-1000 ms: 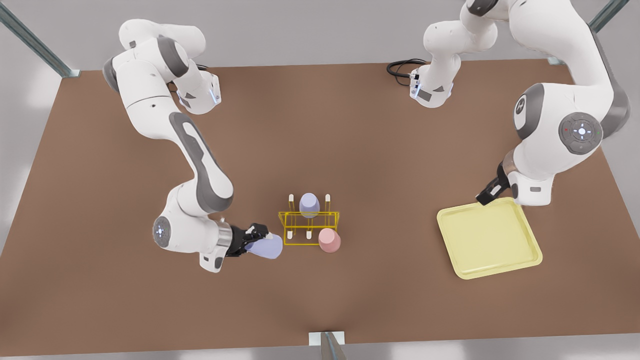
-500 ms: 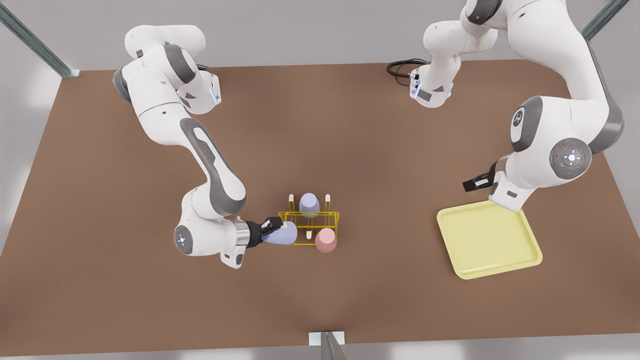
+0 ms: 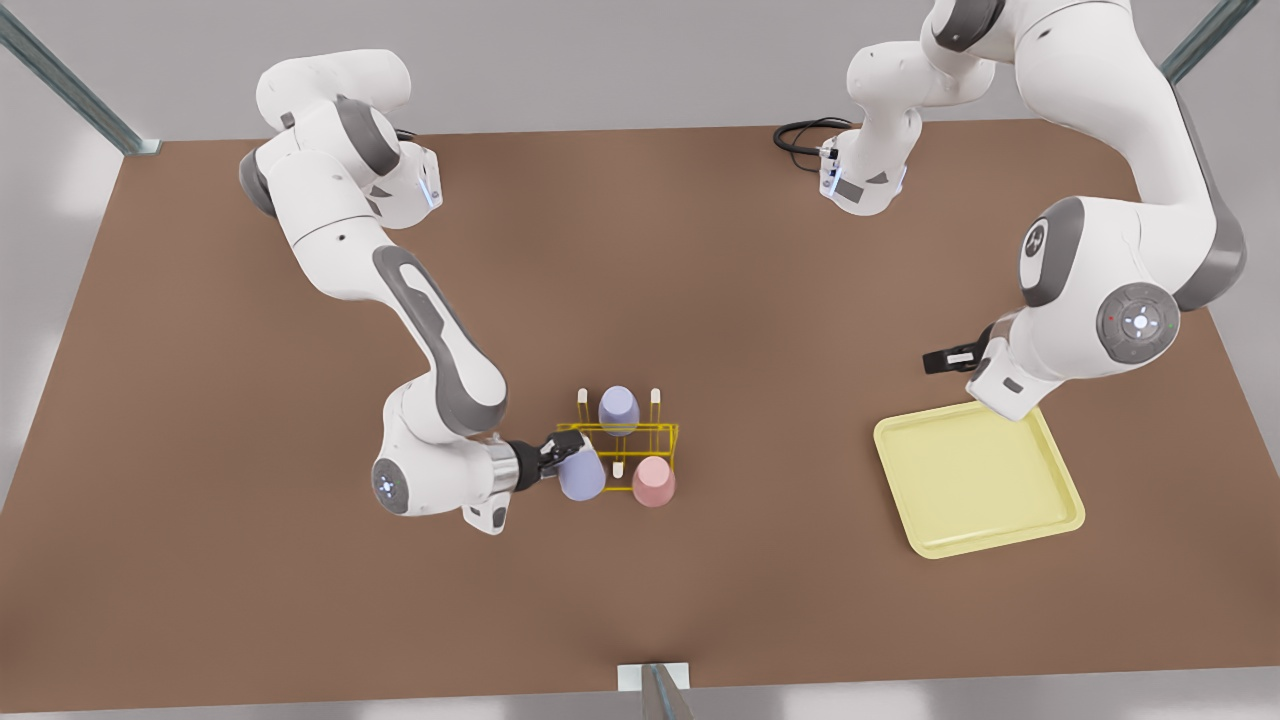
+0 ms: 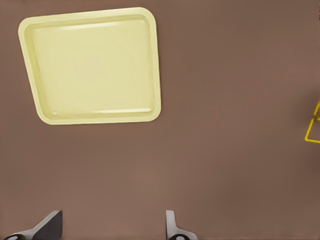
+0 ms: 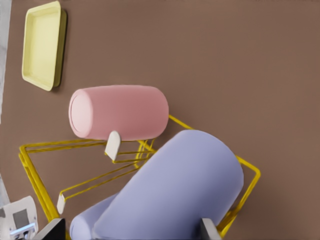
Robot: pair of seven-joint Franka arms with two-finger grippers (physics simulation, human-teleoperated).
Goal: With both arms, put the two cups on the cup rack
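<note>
Right hand (image 3: 556,456) tilted down, gripping lavender cup (image 3: 581,472)

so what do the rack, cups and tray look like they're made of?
Cup rack: thin bright-yellow wire, likely painted metal, with white-tipped pegs. Pink cup and the lavender cup in the right gripper: opaque, smooth, matte, probably plastic or glazed ceramic. Tray: pale-yellow, softly glossy rim, plastic-looking. Left gripper waits open above the table, by the tray.
</note>
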